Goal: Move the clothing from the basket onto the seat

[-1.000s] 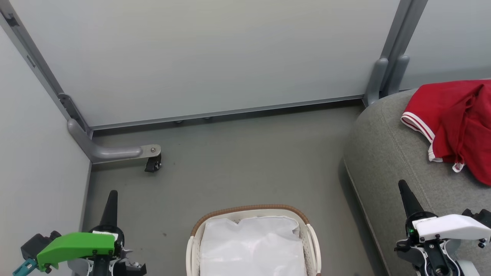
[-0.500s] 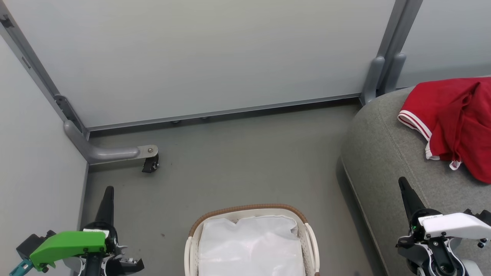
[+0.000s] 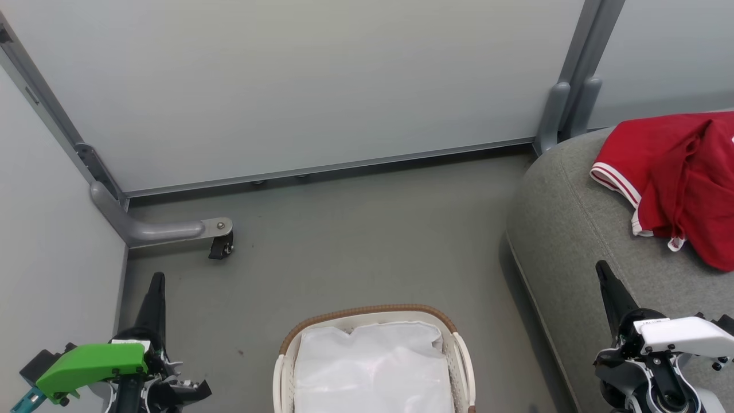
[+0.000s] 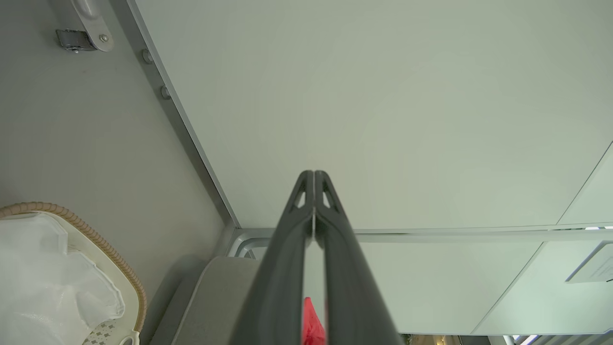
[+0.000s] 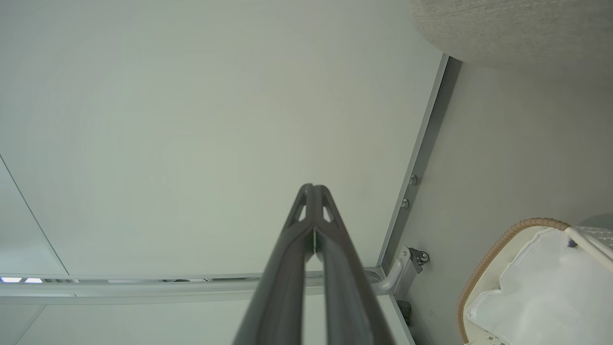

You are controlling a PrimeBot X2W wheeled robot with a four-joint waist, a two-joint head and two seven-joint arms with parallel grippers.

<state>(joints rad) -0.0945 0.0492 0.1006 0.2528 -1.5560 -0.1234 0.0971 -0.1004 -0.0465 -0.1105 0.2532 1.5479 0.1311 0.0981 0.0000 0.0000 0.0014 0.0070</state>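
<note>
Left gripper (image 3: 156, 277), under a green cover at the lower left of the head view: its two dark fingers are pressing tip to tip with nothing between them, and it is hanging above the grey floor (image 3: 344, 229) close to the side wall panel. Right gripper (image 3: 600, 265), under a white cover at the lower right: its fingers are likewise meeting at the tips and gripping nothing, and it is hanging over the front edge of the seat (image 3: 573, 229).

The clothing (image 3: 682, 172), bright red with white-striped trim, is lying crumpled on top of the seat at the right of the head view, well apart from both grippers. In the left wrist view a sliver of the same red is showing beyond the gap between the finger shafts.

The basket (image 3: 367, 311) is standing on the floor between the two grippers, its brown woven rim facing the back panel. Inside it, the white cloth liner (image 3: 373, 367) is showing, rumpled, with no red fabric on it.

A grey metal foot with a small black caster (image 3: 221, 246) is resting on the floor at the left corner.
</note>
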